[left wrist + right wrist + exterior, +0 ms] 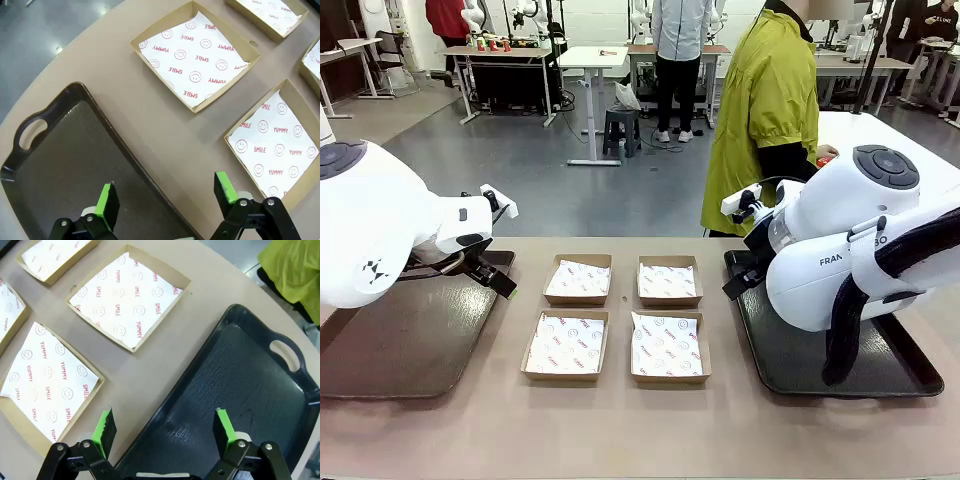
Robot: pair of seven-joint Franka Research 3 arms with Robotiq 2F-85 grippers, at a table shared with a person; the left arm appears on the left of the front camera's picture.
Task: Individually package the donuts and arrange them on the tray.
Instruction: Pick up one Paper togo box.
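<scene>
Four paper-lined cardboard boxes (578, 280) sit in a two-by-two grid at the centre of the table (620, 430), between the dark handled left tray (390, 350) and right tray (790, 370), with bare tabletop strips between them. The left gripper (167, 195) hovers over the left tray's inner edge, fingers wide and holding nothing. The right gripper (165, 427) hovers likewise over the right tray's rim. A person in a yellow-green jacket (770, 110) stands at the far edge, with a small red item (823, 158) by their hand. Whether it is a donut cannot be told.

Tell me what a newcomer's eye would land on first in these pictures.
Four paper-lined cardboard boxes in a two-by-two block at the table's middle catch the eye first, their white liners printed with red smileys. A dark tray lies at each side, the left tray and the right tray, with the left gripper and right gripper hanging open over their inner edges. A person in a yellow-green jacket stands at the far side.
</scene>
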